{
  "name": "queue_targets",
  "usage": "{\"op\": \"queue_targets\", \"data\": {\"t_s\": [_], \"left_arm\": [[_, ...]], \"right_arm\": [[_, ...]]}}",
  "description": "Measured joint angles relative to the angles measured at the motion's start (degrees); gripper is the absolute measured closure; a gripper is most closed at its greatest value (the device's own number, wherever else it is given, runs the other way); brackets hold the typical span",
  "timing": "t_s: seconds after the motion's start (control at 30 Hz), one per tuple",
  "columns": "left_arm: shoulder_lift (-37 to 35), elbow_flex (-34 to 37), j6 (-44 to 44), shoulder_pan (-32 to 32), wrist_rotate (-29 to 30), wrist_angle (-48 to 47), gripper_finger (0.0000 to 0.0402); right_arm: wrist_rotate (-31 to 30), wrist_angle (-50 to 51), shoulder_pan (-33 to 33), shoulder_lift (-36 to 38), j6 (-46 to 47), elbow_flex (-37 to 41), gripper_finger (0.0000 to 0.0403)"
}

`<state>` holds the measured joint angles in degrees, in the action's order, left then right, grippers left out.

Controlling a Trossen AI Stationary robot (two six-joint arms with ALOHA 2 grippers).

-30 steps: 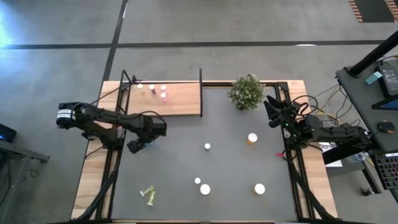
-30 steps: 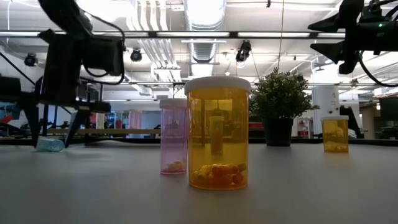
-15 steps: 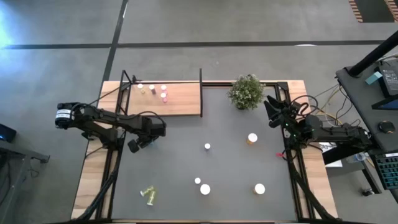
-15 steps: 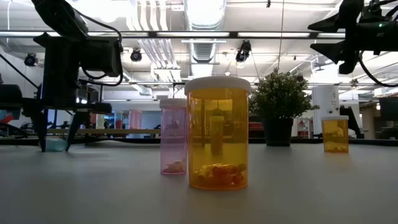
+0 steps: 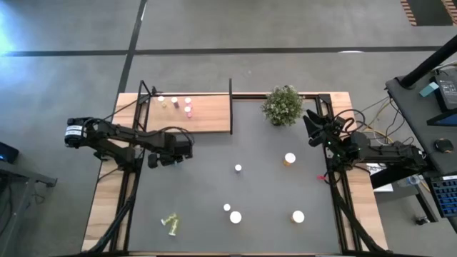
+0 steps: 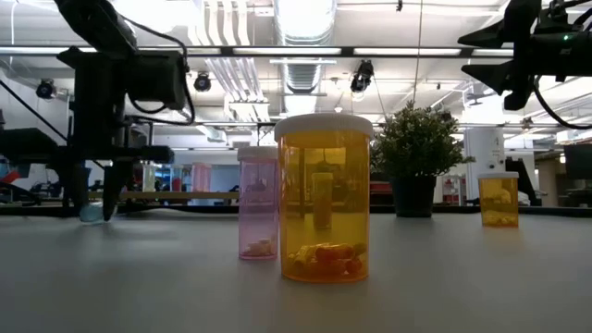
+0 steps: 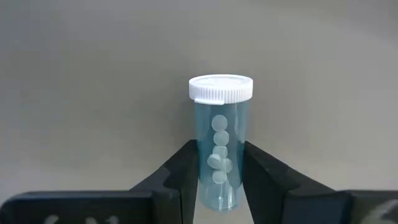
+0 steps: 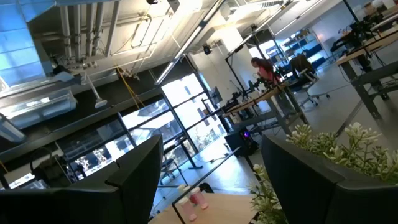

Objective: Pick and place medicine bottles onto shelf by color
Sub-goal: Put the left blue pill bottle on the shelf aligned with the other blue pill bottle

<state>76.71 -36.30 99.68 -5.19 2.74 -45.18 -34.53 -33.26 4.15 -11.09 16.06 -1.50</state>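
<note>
A bluish medicine bottle (image 7: 220,118) with a white cap lies on its side on the dark tabletop, near the table's left edge. My left gripper (image 7: 221,150) points down and is shut on it; in the high view the gripper (image 5: 161,158) hides the bottle. The shelf (image 5: 203,114), a light-wood board, lies at the far left and has several small bottles standing on its far part. My right gripper (image 8: 211,149) is open and raised at the far right, by the potted plant (image 5: 283,105). Other bottles stand on the table untouched. My left gripper pinches the bluish bottle's body (image 7: 209,177) between its two fingers, on the half away from the cap. The fingers come from above, pointing down, and lie across the bottle. The bottle lies on its side on the tabletop (image 7: 93,93).
An orange bottle (image 5: 290,158) stands right of centre. White-capped bottles stand at mid-table (image 5: 238,168) and near the front (image 5: 235,217) (image 5: 298,216). A yellow-green bottle (image 5: 170,223) lies at the front left. Black frame posts (image 5: 230,107) edge the shelf.
My left gripper has rolled about its downward-pointing line, staying over the same spot, and has shut its fingers on the bluish bottle. The bottle still lies on the table.
</note>
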Motion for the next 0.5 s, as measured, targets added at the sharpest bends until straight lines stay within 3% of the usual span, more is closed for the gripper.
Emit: {"op": "queue_targets", "data": {"t_s": [0.23, 0.4, 0.5], "left_arm": [[0.0, -2.6, -18.0, 0.0, 7.1, 6.6, 0.0312], [0.0, -3.0, -43.3, -0.4, 8.9, 23.2, 0.0312], [0.0, -3.1, -56.1, -1.3, 8.9, 24.5, 0.0312]], "right_arm": [[0.0, 0.0, 0.0, 0.0, 0.0, 0.0, 0.0142], [0.0, 0.0, 0.0, 0.0, 0.0, 0.0, 0.0142], [0.0, 0.0, 0.0, 0.0, 0.0, 0.0, 0.0142]]}}
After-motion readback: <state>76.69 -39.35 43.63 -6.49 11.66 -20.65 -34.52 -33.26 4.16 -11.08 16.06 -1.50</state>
